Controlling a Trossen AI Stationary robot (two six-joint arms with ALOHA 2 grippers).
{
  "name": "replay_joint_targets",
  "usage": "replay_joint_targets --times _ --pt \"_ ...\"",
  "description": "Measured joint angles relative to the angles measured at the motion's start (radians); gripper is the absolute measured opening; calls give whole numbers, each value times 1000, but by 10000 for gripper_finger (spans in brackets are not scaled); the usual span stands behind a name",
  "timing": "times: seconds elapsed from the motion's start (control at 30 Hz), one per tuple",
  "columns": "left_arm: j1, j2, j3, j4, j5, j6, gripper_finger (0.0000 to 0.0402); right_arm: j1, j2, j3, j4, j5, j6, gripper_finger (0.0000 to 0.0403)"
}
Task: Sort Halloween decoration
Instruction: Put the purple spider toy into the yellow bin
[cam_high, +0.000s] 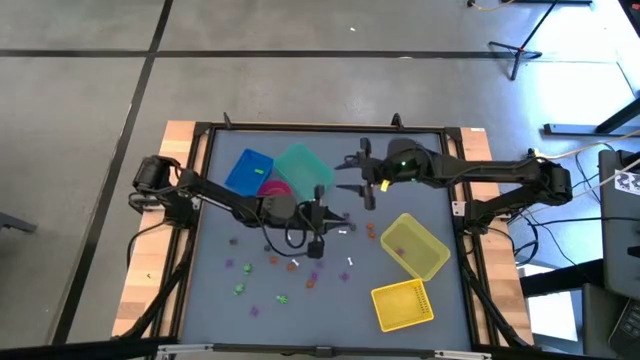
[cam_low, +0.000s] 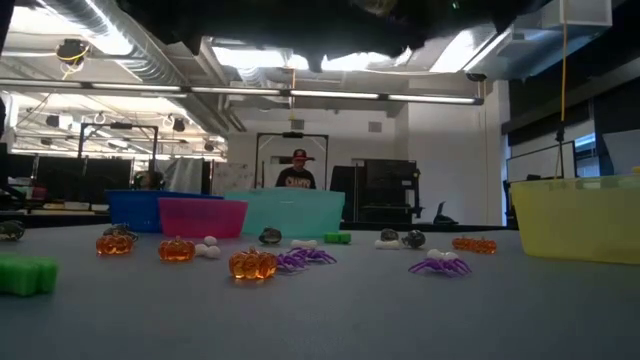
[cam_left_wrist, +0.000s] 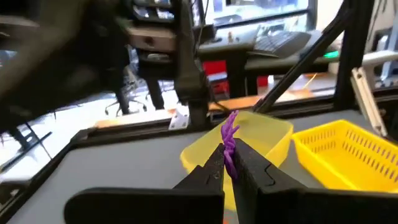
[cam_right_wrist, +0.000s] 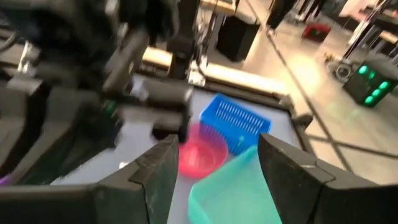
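Nearby yellow bin, blue bin, pink bowl

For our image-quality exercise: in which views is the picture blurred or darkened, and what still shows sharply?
Right wrist view: motion-smeared, with the blue bin blurred. Left wrist view: background soft, purple trinket in the left claw crisp. Low view: dark shape across the top, orange pumpkin sharp.

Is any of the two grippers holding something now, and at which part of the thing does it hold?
The left gripper is shut on a purple trinket, pinching its lower end, while the rest sticks out beyond the fingertips. The right gripper is open and holds nothing.
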Motion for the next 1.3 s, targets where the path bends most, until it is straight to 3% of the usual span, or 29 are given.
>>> replay_joint_targets --times 0.2,0.8,1.3 --pt "-10 52 76 26 0 0 0 0 0 96 -12 -3 1 220" --pt "-9 468 529 16 8 -1 0 0 0 268 -19 -10 2 220" --pt "19 629 581 -1 4 -1 0 0 0 276 -71 -8 2 220"
